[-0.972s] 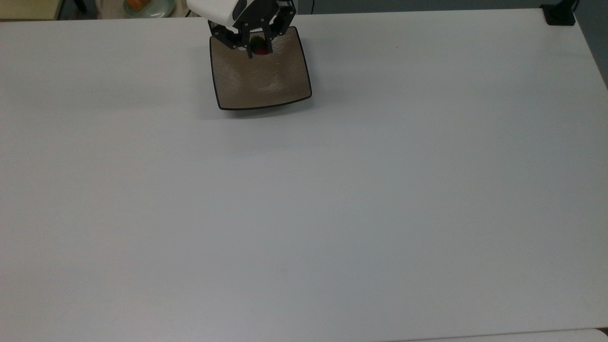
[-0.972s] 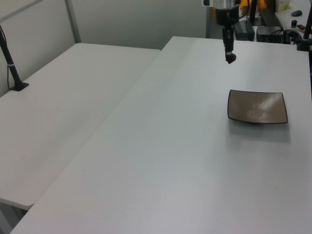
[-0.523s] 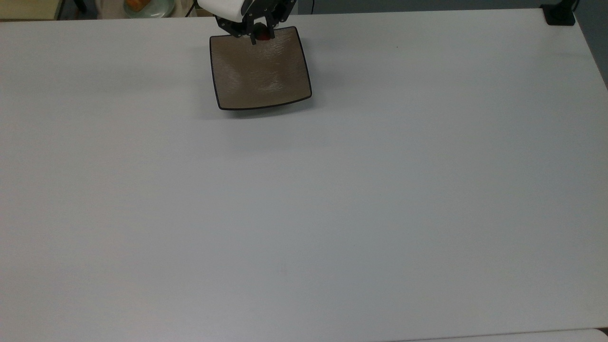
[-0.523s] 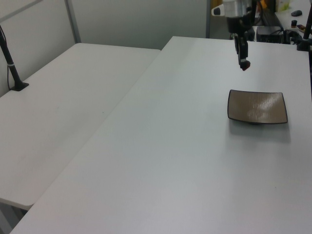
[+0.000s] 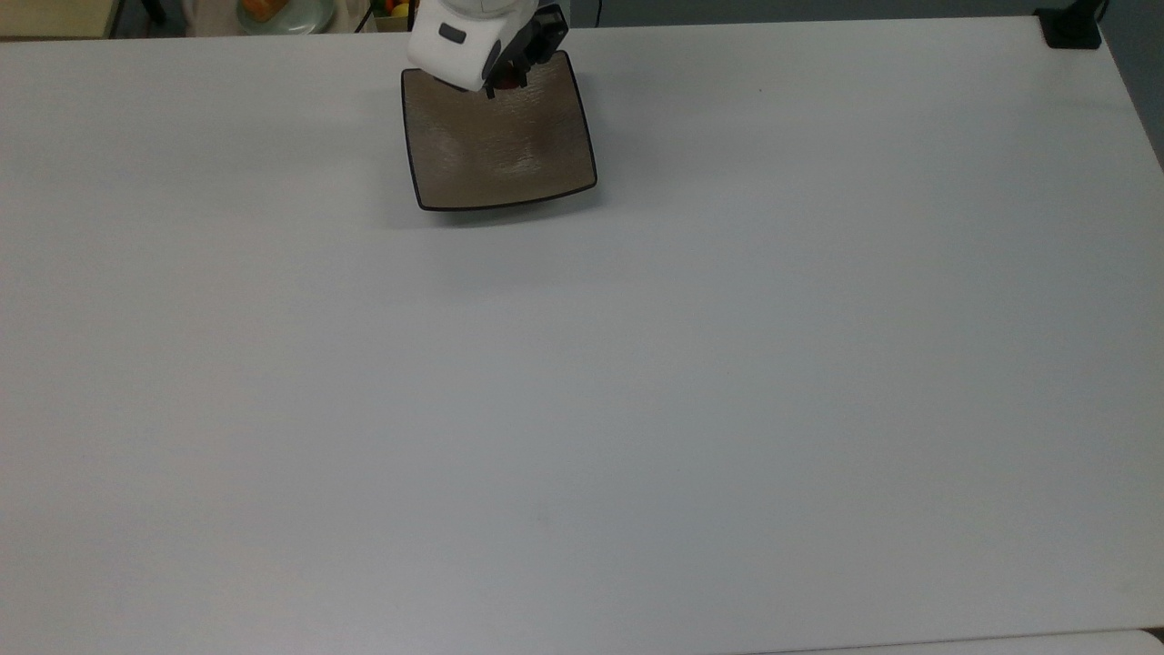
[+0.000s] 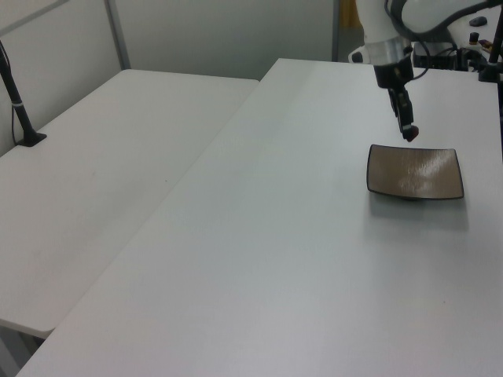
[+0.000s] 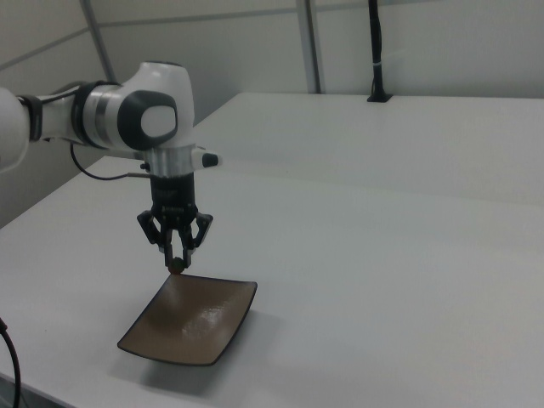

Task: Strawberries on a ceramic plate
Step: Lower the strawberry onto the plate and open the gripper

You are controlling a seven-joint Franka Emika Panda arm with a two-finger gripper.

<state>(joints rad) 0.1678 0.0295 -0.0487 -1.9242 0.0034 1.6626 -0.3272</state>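
Strawberry (image 7: 176, 265) sits pinched between my claw (image 7: 176, 258) fingers, its dark red body hanging just below the tips, so I am closed on it and carrying it. In the right view I hang low in the left half of the frame, directly over the far corner of the plate (image 7: 200, 327), with a wide gap of air between fruit and glaze. In the left view the claw (image 6: 408, 129) shows at the upper right, the strawberry (image 6: 410, 135) hovering above the plate's (image 6: 416, 174) far edge, not its middle. In the top view my white wrist covers the plate's (image 5: 500, 146) upper edge near the top of the frame, and a speck of red shows at the claw (image 5: 507, 82).

What matters for the release: the plate's centre lies toward the bottom of the top view's frame from where I hold the fruit. I judge that dropping here risks the strawberry landing on the upturned rim and rolling onto the bench (image 5: 637, 409). A short shift toward the dish's middle, then a lower descent before opening, looks safer.
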